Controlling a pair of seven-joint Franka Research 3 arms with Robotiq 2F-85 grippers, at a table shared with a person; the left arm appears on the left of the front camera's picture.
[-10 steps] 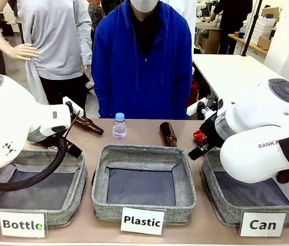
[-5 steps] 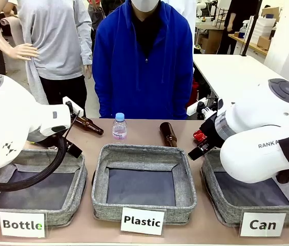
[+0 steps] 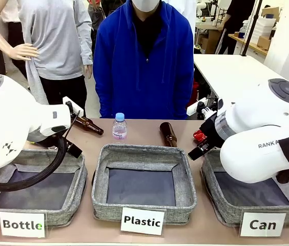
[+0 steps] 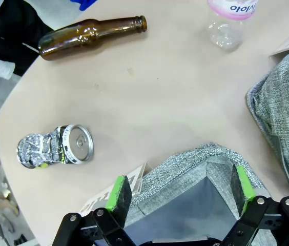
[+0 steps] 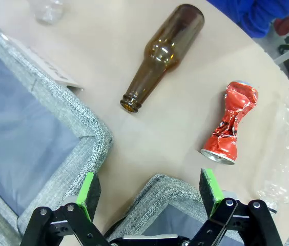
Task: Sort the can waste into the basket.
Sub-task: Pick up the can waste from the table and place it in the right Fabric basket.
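Observation:
A crushed silver-grey can (image 4: 55,148) with dark print lies on its side on the tan table, left of my left gripper (image 4: 180,190). That gripper hangs open over a corner of the "Bottle" basket (image 4: 206,159). A crushed red can (image 5: 230,123) lies on the table just beyond my right gripper (image 5: 150,192), which is open above the far left corner of the "Can" basket (image 5: 172,185). In the front view the red can (image 3: 199,136) peeks out behind the right arm, and the grey "Can" basket (image 3: 226,211) stands at the right with nothing in it.
A brown glass bottle (image 5: 165,54) lies left of the red can, and a clear plastic bottle (image 5: 283,154) lies to its right. Another brown bottle (image 4: 90,36) and a small plastic bottle (image 3: 119,126) sit farther back. The "Plastic" basket (image 3: 143,205) stands in the middle. A person in blue stands at the far edge.

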